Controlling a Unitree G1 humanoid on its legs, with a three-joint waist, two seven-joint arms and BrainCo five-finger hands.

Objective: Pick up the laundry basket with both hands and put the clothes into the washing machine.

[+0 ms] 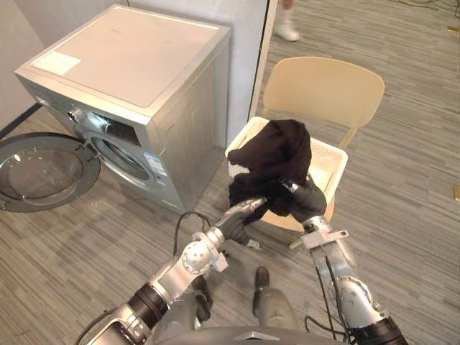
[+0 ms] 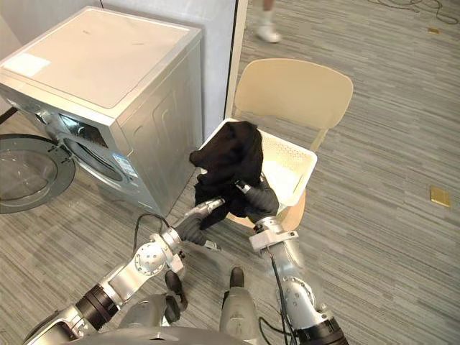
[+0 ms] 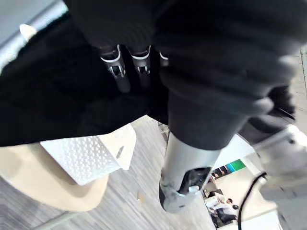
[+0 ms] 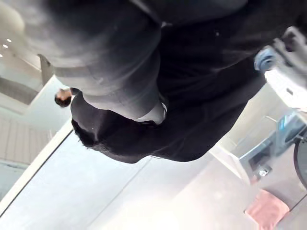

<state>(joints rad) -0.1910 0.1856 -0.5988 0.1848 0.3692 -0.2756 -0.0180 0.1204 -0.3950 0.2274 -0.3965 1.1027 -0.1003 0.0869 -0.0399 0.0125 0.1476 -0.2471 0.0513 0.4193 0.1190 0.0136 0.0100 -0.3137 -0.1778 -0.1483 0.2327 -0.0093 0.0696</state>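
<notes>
Reaching the near rim of the white perforated laundry basket [image 1: 332,162], the right hand [image 1: 307,202] is holding up its black clothes [image 1: 277,152], the left hand by them, its grip impossible to tell. The basket is sitting on a beige chair [image 1: 323,90]; leftward, across open grey floor [image 1: 79,251], the silver washing machine [image 1: 129,65] is standing, door [image 1: 39,171] open.
</notes>
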